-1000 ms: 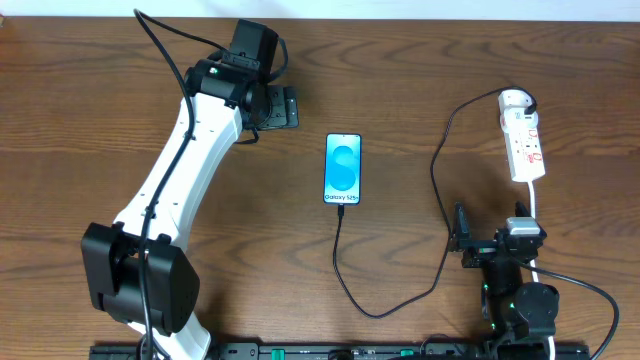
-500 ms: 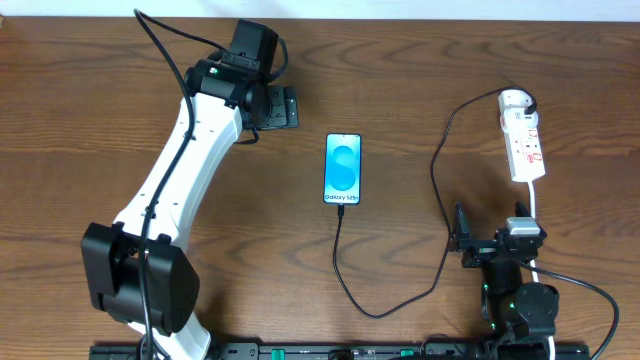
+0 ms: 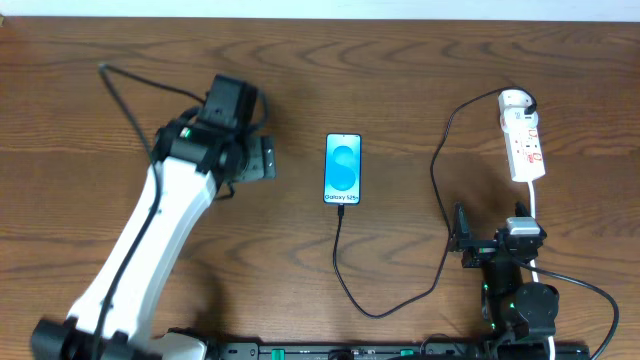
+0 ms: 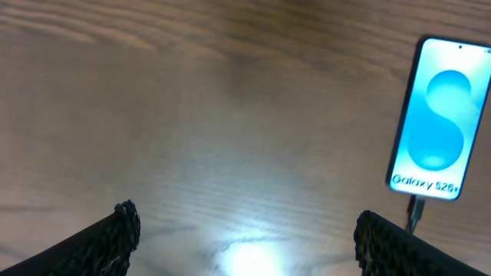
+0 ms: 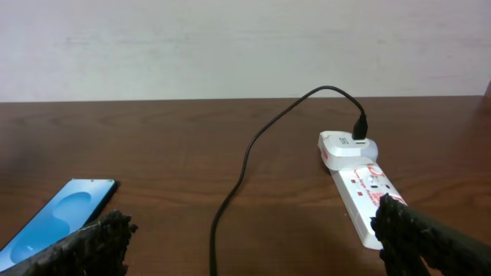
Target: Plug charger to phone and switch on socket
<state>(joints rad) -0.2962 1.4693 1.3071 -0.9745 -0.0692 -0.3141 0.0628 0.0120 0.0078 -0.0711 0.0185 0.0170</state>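
**Step in hand: socket switch**

Slim cyan-screened smartphone (image 3: pixel 343 168) lies at desk (image 3: pixel 400 60) centre, thin black charger cable (image 3: pixel 440 160) apparently seated at its 6 o'clock edge. Left end effector (image 4: pixel 245 238) and right end effector (image 5: pixel 253 241): spread, empty. Next: press a switch on the narrow white power strip (image 3: pixel 524 145), 12 o'clock of the right end effector.

Overhead straight down over the table (image 3: pixel 300 60); wrist views low, close; phone (image 3: pixel 343 168) common to all three.

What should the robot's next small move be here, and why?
Probably ease the right gripper forward toward the switch on the power strip. The cable already looks seated in the bottom edge of the phone, with its other end at the strip, so switching seems to be what is left. That gripper is open, empty and nearest the strip.
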